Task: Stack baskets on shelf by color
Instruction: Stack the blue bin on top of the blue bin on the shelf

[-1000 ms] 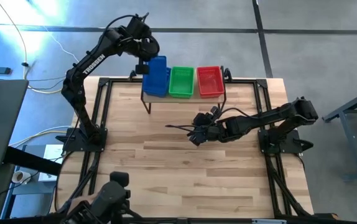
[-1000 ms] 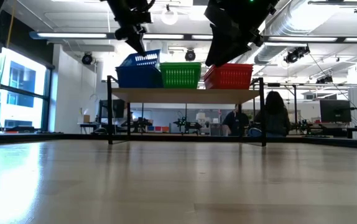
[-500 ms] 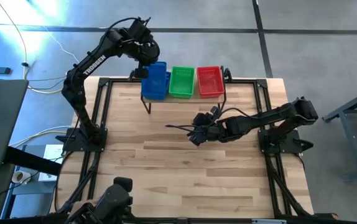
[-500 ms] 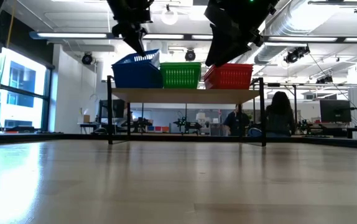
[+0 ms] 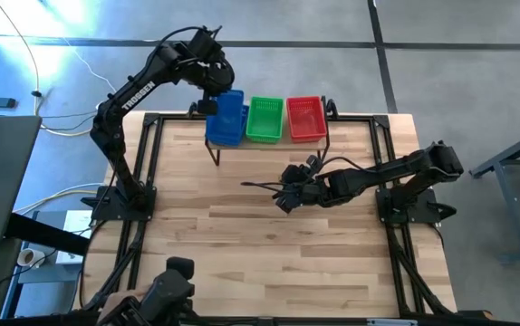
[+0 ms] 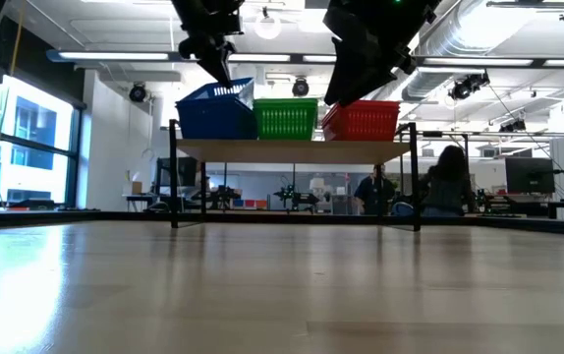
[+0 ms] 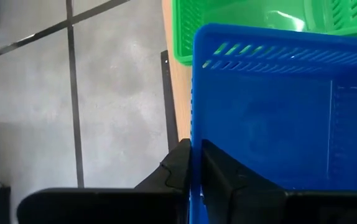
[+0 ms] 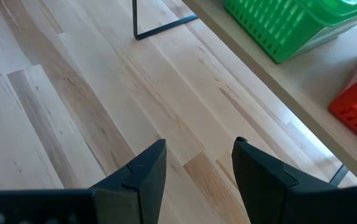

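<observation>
The light-wood shelf (image 6: 292, 150) stands at the table's far edge and carries blue, green (image 5: 264, 119) and red (image 5: 305, 119) baskets side by side. How many are nested in each stack, I cannot tell. My left gripper (image 5: 212, 91) is shut on the top blue basket (image 5: 226, 118), which sits tilted at the shelf's left end (image 6: 216, 106). The green basket also shows beyond it in the left wrist view (image 7: 241, 25). My right gripper (image 5: 284, 195) hangs open over the table's middle, in front of the shelf (image 8: 197, 162). My left gripper (image 7: 196, 165) holds the blue basket by its far wall's rim (image 7: 195, 124), near the left corner. One finger (image 7: 222, 177) is inside the basket and one (image 7: 177, 171) outside. The fingers come from above, slanting. The basket sits tilted on the shelf's left end, its right side higher.
Bare tabletop (image 5: 269, 244) spreads in front of the shelf and below my right gripper. A dark device (image 5: 174, 281) sits at the table's near edge. The shelf's thin black legs (image 6: 173, 187) stand on the table. People (image 6: 444, 182) show in the room beyond.
My left gripper, still shut on the blue basket, has lowered it a little and shifted it toward the table's near edge. The basket has come down from a steeper tip and lies lower at the shelf's left end. My right arm has kept still.
</observation>
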